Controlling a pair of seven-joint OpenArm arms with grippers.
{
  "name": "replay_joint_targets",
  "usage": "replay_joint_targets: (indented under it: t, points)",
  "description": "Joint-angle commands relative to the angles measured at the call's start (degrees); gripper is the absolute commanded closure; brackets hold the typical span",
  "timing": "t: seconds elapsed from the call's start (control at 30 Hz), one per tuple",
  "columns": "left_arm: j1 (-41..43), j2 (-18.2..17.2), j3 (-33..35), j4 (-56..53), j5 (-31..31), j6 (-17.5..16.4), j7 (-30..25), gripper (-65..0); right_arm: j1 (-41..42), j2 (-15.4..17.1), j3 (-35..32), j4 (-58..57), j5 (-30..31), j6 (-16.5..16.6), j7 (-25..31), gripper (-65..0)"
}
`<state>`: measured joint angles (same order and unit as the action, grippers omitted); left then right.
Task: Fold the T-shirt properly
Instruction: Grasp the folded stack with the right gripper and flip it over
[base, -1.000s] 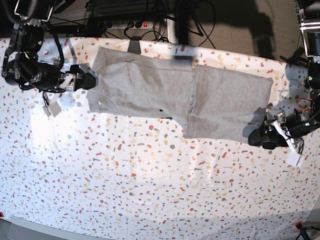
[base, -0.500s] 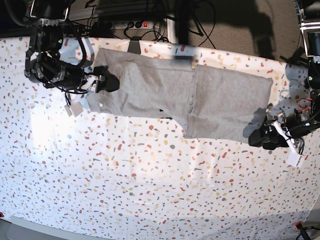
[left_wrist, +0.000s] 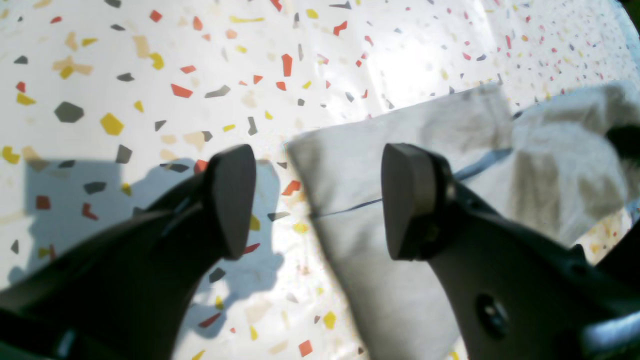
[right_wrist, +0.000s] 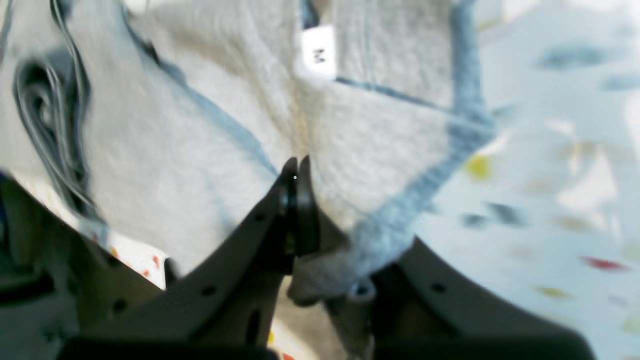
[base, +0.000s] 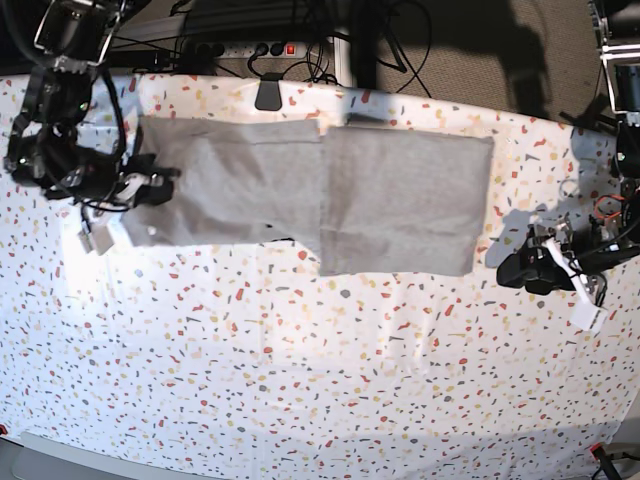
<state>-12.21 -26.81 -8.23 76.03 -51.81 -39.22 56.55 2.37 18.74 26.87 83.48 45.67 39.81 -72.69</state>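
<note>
soft matt grey cotton t-shirt (base: 300, 190), glossy smooth speckled tablecloth (base: 300, 380), matt black plastic gripper fingers (left_wrist: 232, 200)

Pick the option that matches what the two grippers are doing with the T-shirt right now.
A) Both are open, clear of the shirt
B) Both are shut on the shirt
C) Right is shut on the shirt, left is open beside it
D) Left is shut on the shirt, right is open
C: the right gripper pinches the T-shirt fabric between closed tips, while the left gripper stands wide open over the cloth's corner, holding nothing.
</note>
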Motion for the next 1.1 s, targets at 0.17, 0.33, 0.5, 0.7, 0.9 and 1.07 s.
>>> replay_joint_targets:
  t: [0.17, 0.33, 0.5, 0.7, 0.9, 1.07]
  points:
    - [-0.9, -1.0, -0.4, 0.9, -0.7, -0.4, -1.3, -38.5, 1.2, -4.1, -0.2, 11.6, 8.8, 0.2, -2.2, 0.0]
    - [-1.0, -1.0, -0.4, 0.9, -0.7, -0.4, -1.4, -38.5, 0.0, -12.0, -5.5, 23.3, 6.3, 0.2, -1.1, 0.0]
    - [-1.0, -1.0, -0.4, 0.9, -0.7, -0.4, -1.3, -38.5, -0.5, -20.5, -14.8, 27.4, 0.9, 0.2, 1.9, 0.0]
    - [-1.0, -1.0, -0.4, 0.9, -0.7, -0.4, -1.0, -38.5, -0.5, -27.7, -26.7, 27.3, -8.5, -0.1, 7.8, 0.0]
    - [-1.0, -1.0, -0.4, 0.9, -0.7, -0.4, -0.8, -38.5, -0.5, -27.7, -38.0, 25.0, -17.0, -5.7, 15.9, 0.0]
    - [-1.0, -1.0, -0.4, 0.9, -0.7, -0.4, -0.9, -38.5, -0.5, -27.7, -44.0, 21.3, -18.7, -7.3, 24.7, 0.0]
